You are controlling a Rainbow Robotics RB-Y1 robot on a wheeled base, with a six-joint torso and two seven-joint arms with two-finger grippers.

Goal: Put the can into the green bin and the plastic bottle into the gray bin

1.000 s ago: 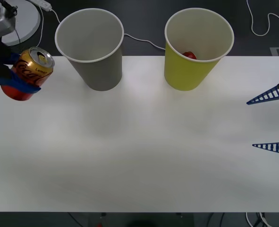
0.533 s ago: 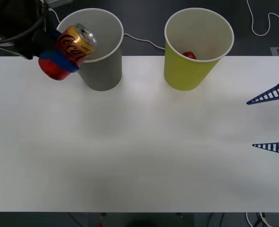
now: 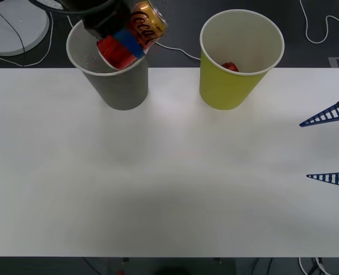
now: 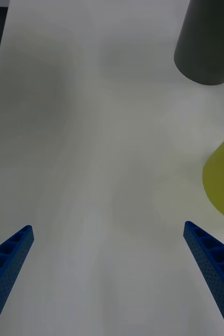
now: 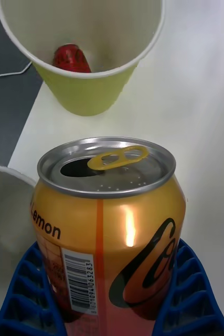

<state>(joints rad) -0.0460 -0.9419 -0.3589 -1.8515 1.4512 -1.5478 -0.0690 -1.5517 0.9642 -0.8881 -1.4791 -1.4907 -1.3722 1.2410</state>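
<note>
My left gripper (image 3: 125, 41) is shut on the can (image 3: 143, 23), a gold and red drink can with a yellow pull-tab, tilted and held in the air over the gray bin (image 3: 120, 86), at its right-hand rim. In the left wrist view the can (image 5: 109, 210) sits between the blue fingers (image 5: 28, 294), with the green bin (image 5: 91, 94) beyond it. A red object (image 3: 230, 67) lies inside the green bin (image 3: 223, 86). My right gripper (image 3: 328, 148) hangs open at the table's right edge. The plastic bottle is out of view.
Both bins stand at the far edge of the white table (image 3: 169, 189), with a gap between them. A white round disc (image 3: 14, 23) and white cables (image 3: 175, 50) lie on the dark floor behind.
The left arm has carried the can from the far left of the table rightward and away from me, from beside the gray bin to over its opening. The right arm has not moved.
</note>
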